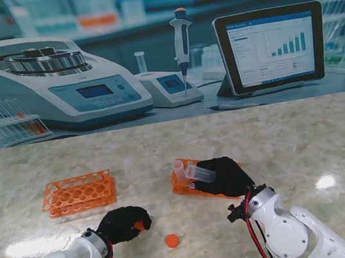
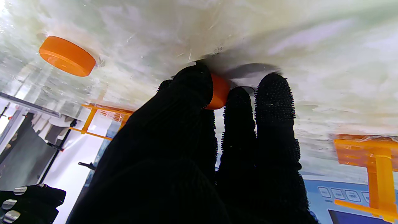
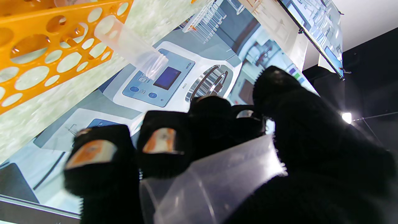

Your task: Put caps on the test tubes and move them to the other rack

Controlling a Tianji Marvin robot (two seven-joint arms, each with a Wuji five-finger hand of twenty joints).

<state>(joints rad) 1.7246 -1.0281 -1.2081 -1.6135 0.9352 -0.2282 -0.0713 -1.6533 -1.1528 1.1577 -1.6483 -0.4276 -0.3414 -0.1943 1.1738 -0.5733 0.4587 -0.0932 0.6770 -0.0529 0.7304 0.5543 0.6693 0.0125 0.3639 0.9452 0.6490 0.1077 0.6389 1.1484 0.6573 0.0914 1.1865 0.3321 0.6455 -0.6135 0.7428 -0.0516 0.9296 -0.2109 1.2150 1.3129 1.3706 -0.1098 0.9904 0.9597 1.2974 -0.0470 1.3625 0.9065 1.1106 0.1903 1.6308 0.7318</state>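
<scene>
My left hand (image 1: 123, 224), in a black glove, rests on the table near me and pinches an orange cap (image 1: 139, 225) between its fingers; the left wrist view shows the cap (image 2: 218, 91) held against the tabletop. A second orange cap (image 1: 171, 240) lies loose just to its right, also seen from the wrist (image 2: 67, 56). My right hand (image 1: 227, 176) is shut on a clear uncapped test tube (image 1: 200, 173), held tilted over the orange rack (image 1: 186, 187); the tube (image 3: 214, 183) fills the palm. Another clear tube (image 1: 179, 166) stands in that rack (image 3: 37, 53), visible there as a tube (image 3: 130, 46).
An empty orange rack (image 1: 79, 193) sits on the left of the marble table (image 1: 305, 148). Behind the table's far edge is a backdrop with a centrifuge (image 1: 55, 81), a pipette (image 1: 182, 43) and a tablet (image 1: 271, 48).
</scene>
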